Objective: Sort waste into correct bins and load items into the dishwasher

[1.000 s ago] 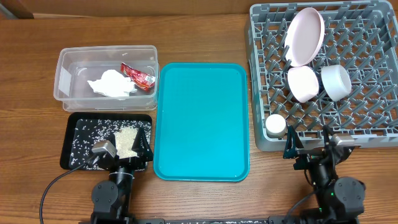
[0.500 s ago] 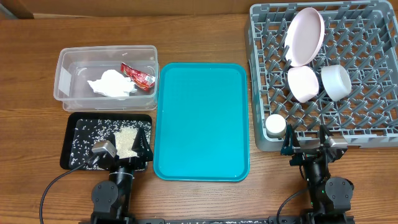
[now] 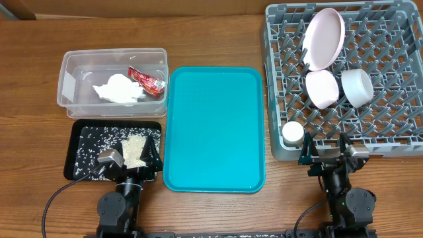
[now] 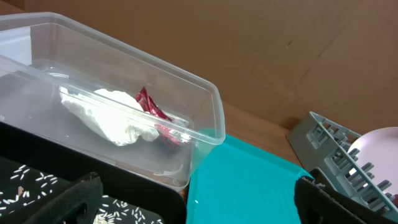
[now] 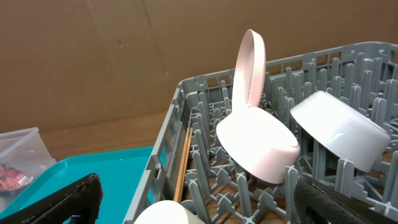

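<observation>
Wooden counter (image 3: 39, 53). Toward the far left corner sits the clear, round-cornered plastic tub (image 3: 69, 82), holding the crumpled white napkin (image 3: 117, 89) with the glossy red foil wrapper (image 3: 145, 80) touching it. Near the front left edge, the shallow matte black tray (image 3: 74, 168) carries scattered rice grains (image 3: 134, 151) and one heap. The smooth teal tray (image 3: 215, 129) lies mid-counter. The grey pegged rack (image 3: 277, 86) fills the far right corner: the round plate (image 3: 324, 38) stands on edge, the pale-pink bowl (image 3: 322, 88) and the grey-white bowl (image 3: 357, 86) are tipped side by side, the white cup (image 3: 293, 133) sits at its front left corner, and thin wooden chopsticks (image 5: 182, 165) lie along its left wall. The left pincer (image 3: 135, 160) and the right pincer (image 3: 326, 156) are both spread wide and empty, at the front edge.
</observation>
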